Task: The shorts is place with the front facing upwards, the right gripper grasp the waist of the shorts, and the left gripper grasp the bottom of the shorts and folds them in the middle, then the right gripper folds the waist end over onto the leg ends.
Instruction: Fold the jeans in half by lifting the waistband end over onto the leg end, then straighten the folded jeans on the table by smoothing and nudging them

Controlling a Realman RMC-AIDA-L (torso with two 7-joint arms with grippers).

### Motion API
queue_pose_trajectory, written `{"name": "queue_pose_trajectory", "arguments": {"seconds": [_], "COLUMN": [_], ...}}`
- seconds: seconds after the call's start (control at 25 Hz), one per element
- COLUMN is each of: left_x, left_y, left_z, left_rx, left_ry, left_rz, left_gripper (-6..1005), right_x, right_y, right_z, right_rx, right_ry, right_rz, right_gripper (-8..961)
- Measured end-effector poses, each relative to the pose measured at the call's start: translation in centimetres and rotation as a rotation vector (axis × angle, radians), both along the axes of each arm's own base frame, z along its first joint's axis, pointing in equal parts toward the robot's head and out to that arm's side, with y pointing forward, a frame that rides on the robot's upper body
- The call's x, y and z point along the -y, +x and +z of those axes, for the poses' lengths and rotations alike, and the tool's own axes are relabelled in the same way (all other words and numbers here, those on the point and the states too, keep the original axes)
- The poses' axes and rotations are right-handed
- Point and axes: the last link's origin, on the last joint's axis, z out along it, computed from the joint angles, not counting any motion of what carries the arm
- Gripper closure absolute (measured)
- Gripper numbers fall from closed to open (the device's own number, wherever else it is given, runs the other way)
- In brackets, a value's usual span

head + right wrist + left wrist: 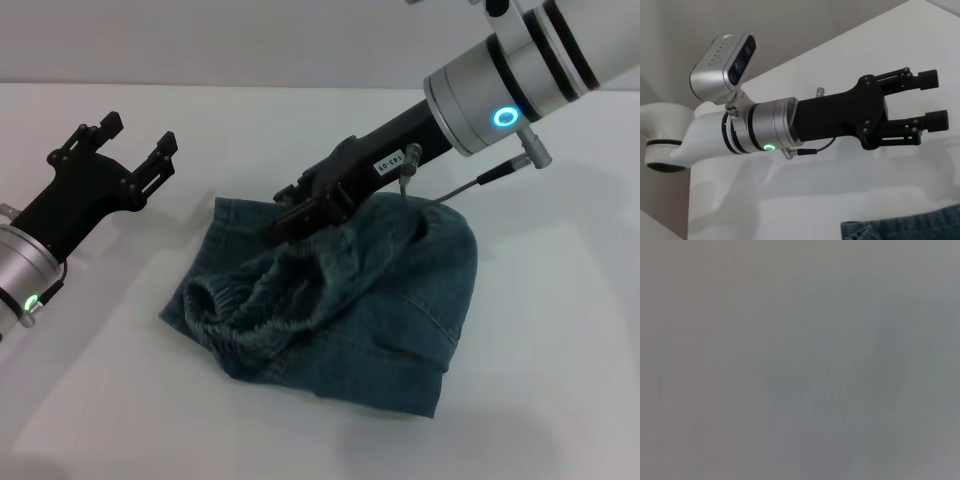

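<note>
The denim shorts (400, 300) lie bunched and folded on the white table. Their ruffled waist (245, 300) curls up and over the near-left part of the pile. My right gripper (287, 222), on the wrist with the blue ring light, reaches down into the far side of the pile and is opening, letting go of the waist fabric. A flat straight denim edge (226, 210) at the far-left corner looks like the leg ends. My left gripper (138, 135) (935, 99) hovers open and empty to the left of the shorts. The left wrist view is blank grey.
The white table (560, 400) surrounds the shorts on all sides. In the right wrist view a strip of denim (905, 227) shows beyond the left arm.
</note>
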Motion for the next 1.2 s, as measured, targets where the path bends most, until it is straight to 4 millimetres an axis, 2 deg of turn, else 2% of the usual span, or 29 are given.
{"name": "queue_pose_trajectory", "arguments": {"seconds": [0.24, 0.48, 0.68, 0.96, 1.2], "left_x": [-0.1, -0.4, -0.4, -0.1, 0.3], "left_y": [0.0, 0.0, 1.0, 2.0, 2.8], "left_z": [-0.2, -0.1, 0.4, 1.0, 1.2], "left_rx": [-0.008, -0.01, 0.063, 0.15, 0.242], "left_ry": [-0.002, 0.005, 0.012, -0.001, -0.039], "left_rz": [0.004, 0.016, -0.027, -0.087, -0.122], "left_gripper": [247, 247, 247, 247, 247], "right_x": [0.0, 1.7, 1.9, 0.9, -1.4], "right_y": [-0.3, 0.1, 1.2, 3.6, 6.2], "right_z": [-0.2, -1.1, -1.0, 1.3, 4.2], "right_rx": [-0.003, 0.065, 0.077, -0.082, -0.228], "right_ry": [0.005, -0.094, -0.084, 0.084, 0.378], "right_rz": [0.056, 0.115, 0.119, 0.095, 0.079], "right_gripper": [407, 283, 282, 283, 283]}}
